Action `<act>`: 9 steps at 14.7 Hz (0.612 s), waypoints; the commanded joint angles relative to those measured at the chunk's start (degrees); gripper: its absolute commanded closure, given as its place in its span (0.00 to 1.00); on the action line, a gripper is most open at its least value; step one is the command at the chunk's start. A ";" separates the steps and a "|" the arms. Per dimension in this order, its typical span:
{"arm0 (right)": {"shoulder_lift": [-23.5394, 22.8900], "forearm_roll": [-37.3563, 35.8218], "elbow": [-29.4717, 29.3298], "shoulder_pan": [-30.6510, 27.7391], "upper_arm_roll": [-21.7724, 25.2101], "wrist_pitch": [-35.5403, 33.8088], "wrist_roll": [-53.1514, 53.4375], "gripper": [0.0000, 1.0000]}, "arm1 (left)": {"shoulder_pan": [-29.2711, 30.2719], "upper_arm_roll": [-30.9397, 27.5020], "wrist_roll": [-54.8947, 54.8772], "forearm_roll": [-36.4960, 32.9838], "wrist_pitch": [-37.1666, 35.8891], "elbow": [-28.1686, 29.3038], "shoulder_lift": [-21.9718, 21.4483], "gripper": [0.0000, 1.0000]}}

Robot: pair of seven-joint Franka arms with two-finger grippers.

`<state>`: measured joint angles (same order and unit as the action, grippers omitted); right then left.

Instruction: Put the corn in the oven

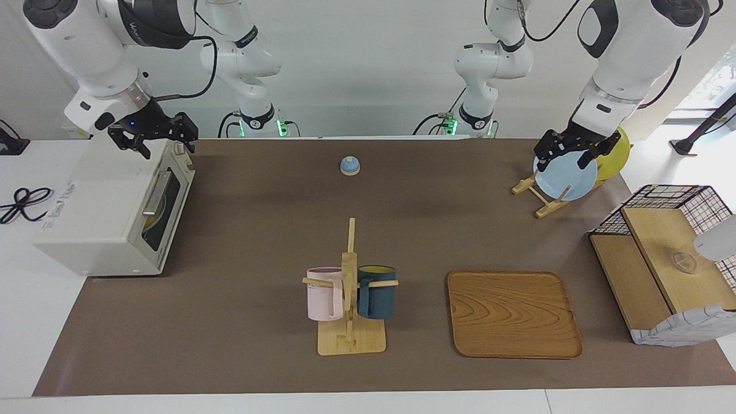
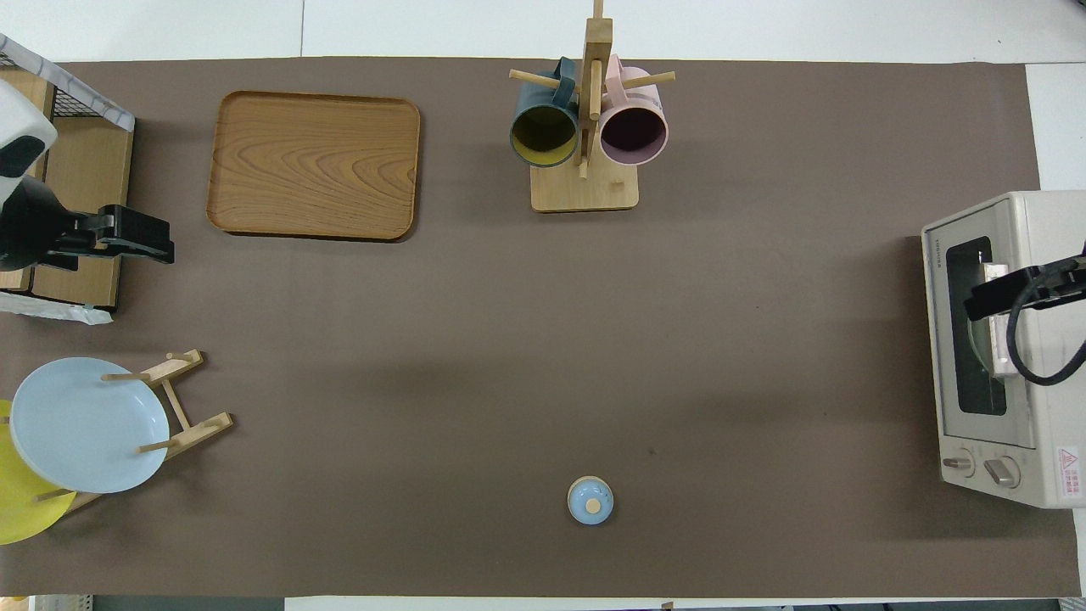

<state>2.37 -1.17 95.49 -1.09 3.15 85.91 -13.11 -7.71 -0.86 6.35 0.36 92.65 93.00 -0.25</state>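
- your right gripper [image 1: 154, 138] hangs over the top of the toaster oven [image 1: 109, 207], above the middle of it; its fingers stand apart and it holds nothing.
- the oven sits at the right arm's end of the tabletop [image 1: 259, 230], its dark glass door shut, the metal bar handle [image 1: 155, 194] across it.
- through the glass you can make out a yellowish shape [image 1: 154, 217] inside; you cannot tell from here whether that is the corn. no corn shows anywhere on the tabletop.
- so the shape lies below the right gripper, inside the oven, with the shut door and the oven's top between them.
- your left gripper [image 1: 569, 150] is high above the table at the left arm's end, farther from the robots than the plate rack with the light blue plate [image 1: 566, 178]; its fingers are spread and it grips nothing. a yellow plate [image 1: 615, 155] stands just beside the blue one.
- a small blue bell [image 1: 349, 165] sits near the robots, mid-tabletop.
- farther from the robots stand the mug tree [image 1: 349, 310] with a pink mug [image 1: 324, 294] and a dark blue mug [image 1: 376, 292], and beside it a wooden tray [image 1: 513, 315].
- a wire-and-wood basket box [image 1: 667, 259] stands at the left arm's end.
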 commanded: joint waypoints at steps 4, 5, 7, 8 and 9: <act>-0.61 1.34 -1.54 -0.67 -0.34 -0.40 0.81 0.00 | 0.77 0.51 -0.02 -1.07 -0.27 1.30 -1.33 0.00; -0.61 1.34 -1.63 -0.58 -0.34 -0.22 0.81 0.00 | 0.68 0.51 -0.02 -1.07 -0.27 1.30 -1.33 0.00; -0.70 1.34 -1.63 -0.40 -0.34 0.48 1.07 0.00 | 0.77 0.51 -0.02 -1.07 -0.27 1.30 -1.33 0.00; -0.70 1.34 -1.63 -0.40 -0.34 1.00 1.07 0.00 | 0.77 0.51 -0.02 -1.07 -0.27 1.30 -1.33 0.00; -0.70 1.34 -1.54 -0.49 -0.34 1.18 1.16 0.00 | 0.77 0.51 -0.02 -1.07 -0.27 1.30 -1.33 0.00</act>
<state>2.36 -1.16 94.88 -1.12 3.01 86.41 -13.00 -7.72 -0.86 6.35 0.36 92.64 93.00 -0.25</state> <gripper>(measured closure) 0.000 0.000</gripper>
